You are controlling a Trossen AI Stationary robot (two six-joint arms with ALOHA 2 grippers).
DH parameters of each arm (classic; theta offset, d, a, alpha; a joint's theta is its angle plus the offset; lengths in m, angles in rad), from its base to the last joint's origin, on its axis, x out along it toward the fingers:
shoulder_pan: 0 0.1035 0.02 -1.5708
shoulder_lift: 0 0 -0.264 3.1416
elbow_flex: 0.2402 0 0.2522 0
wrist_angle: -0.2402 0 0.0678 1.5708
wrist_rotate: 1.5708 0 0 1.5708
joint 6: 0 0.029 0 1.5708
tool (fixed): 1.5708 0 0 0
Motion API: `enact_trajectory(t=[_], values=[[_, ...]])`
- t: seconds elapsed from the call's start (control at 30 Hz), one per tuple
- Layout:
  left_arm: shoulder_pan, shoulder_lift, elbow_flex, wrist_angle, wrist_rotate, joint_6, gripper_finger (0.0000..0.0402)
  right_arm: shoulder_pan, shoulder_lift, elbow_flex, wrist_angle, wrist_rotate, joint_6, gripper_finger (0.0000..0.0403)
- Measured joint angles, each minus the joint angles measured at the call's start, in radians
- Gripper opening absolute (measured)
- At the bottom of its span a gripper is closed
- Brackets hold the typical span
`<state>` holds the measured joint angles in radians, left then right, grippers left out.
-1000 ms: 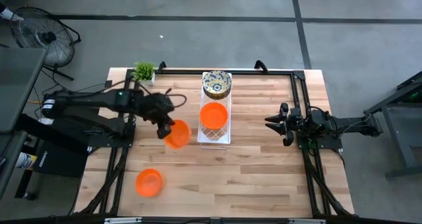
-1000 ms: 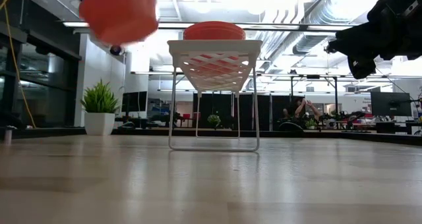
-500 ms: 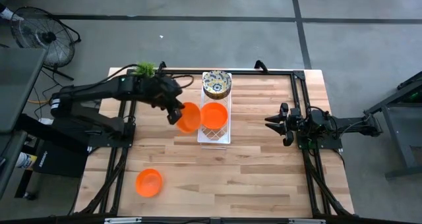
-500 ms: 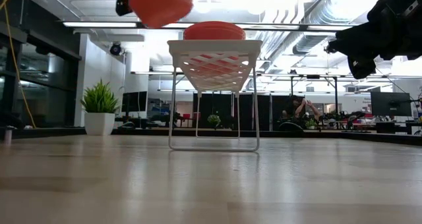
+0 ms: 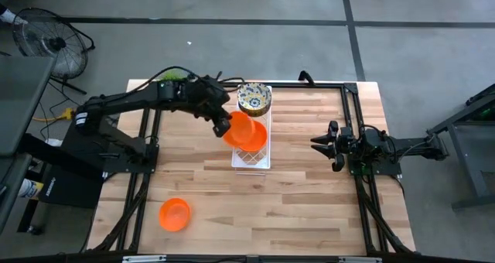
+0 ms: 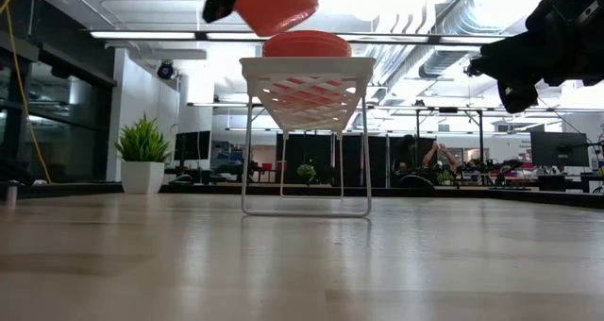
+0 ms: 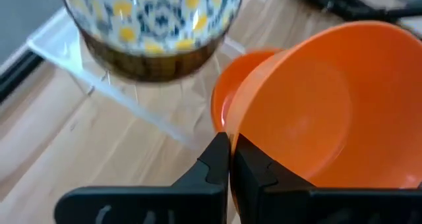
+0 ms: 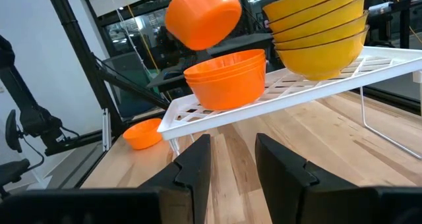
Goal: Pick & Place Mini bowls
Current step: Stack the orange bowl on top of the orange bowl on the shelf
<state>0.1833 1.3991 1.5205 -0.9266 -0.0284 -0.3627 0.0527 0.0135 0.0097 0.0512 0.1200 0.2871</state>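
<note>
The left gripper [image 5: 223, 127], jaws clamped on the rim of an orange bowl [image 5: 237, 131], has swung from mid-bench to above the white rack [image 5: 252, 159], tilted over the orange stack [image 8: 224, 76]; placing looks close. The patterned stack [image 5: 254, 98] sits just behind. 1 orange bowl [image 5: 175, 214] remains on open bench [image 5: 309, 209]. The right gripper [image 5: 320, 142] waits, jaws partly open, empty.

We see two matte black jointed arms on black frame bases. The left arm [image 5: 131, 104] carries a whitish band near its base. The right arm [image 5: 387, 148] trails black cables. Both the left gripper [image 7: 229, 159] and the right gripper [image 8: 227, 159] have flat, angular black fingers.
</note>
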Motion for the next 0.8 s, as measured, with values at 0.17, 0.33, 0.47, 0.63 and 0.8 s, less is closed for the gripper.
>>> enact_trajectory(t=[0.17, 0.33, 0.47, 0.63, 0.8], values=[[0.001, 0.059, 0.035, 0.007, -0.008, 0.001, 0.0000, 0.000, 0.000, 0.000, 0.000, 0.000, 0.000, 0.0107], [0.001, 0.113, 0.056, 0.008, -0.012, -0.002, 0.0000, 0.000, 0.000, 0.000, 0.000, 0.000, 0.000, 0.0107], [0.001, 0.126, 0.064, 0.037, -0.005, -0.008, 0.0000, 0.000, 0.000, 0.000, -0.001, 0.000, 0.000, 0.0107], [0.001, 0.127, 0.064, 0.035, 0.001, -0.008, 0.0001, 0.000, 0.000, 0.000, -0.001, 0.000, 0.000, 0.0107], [0.001, 0.127, 0.064, 0.032, 0.000, -0.008, 0.0014, 0.000, 0.000, 0.000, -0.001, 0.000, 0.000, 0.0107]])
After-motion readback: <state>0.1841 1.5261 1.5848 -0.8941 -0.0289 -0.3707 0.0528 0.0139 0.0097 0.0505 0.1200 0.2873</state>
